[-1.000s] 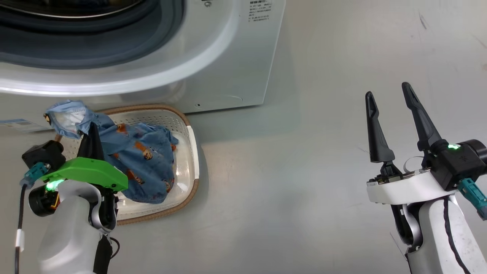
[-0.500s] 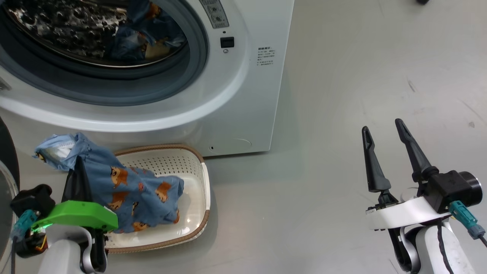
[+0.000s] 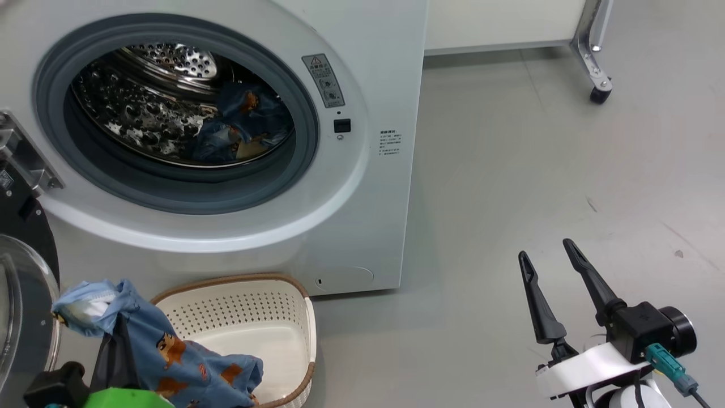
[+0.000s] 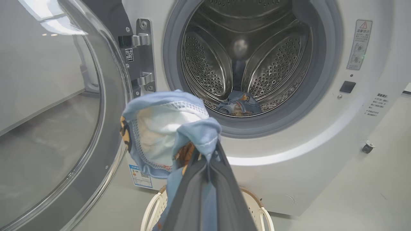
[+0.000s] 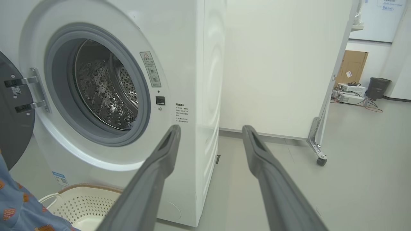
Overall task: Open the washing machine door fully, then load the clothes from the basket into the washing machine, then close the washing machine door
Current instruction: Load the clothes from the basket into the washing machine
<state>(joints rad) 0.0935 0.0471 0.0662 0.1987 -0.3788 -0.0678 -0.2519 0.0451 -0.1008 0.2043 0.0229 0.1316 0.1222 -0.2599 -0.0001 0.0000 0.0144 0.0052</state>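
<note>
One blue garment [image 4: 160, 128] is pinched in my left gripper [image 4: 213, 150], whose two fingers are pressed together on a fold of it. The cloth bunches above the fingertips, showing white lining. The rest trails down along the fingers toward the basket [image 3: 243, 311], which sits on the floor [image 3: 510, 170] against the foot of the washing machine [image 3: 362, 198].

As I judge it, the coming move turns on the drum [image 4: 273, 64]. Its round mouth lies ahead of my left gripper and higher, a little to the right in the left wrist view, so the garment must travel up and forward over the lower lip of the opening. A second garment [image 4: 239, 104] already lies on the drum's bottom.

On my left, the washing machine door [image 4: 64, 128] stands swung wide, just beside the held cloth. My right gripper [image 3: 544, 249] has its fingers apart and empty, well off to the right of the machine, so the left arm is the nearer one.
</note>
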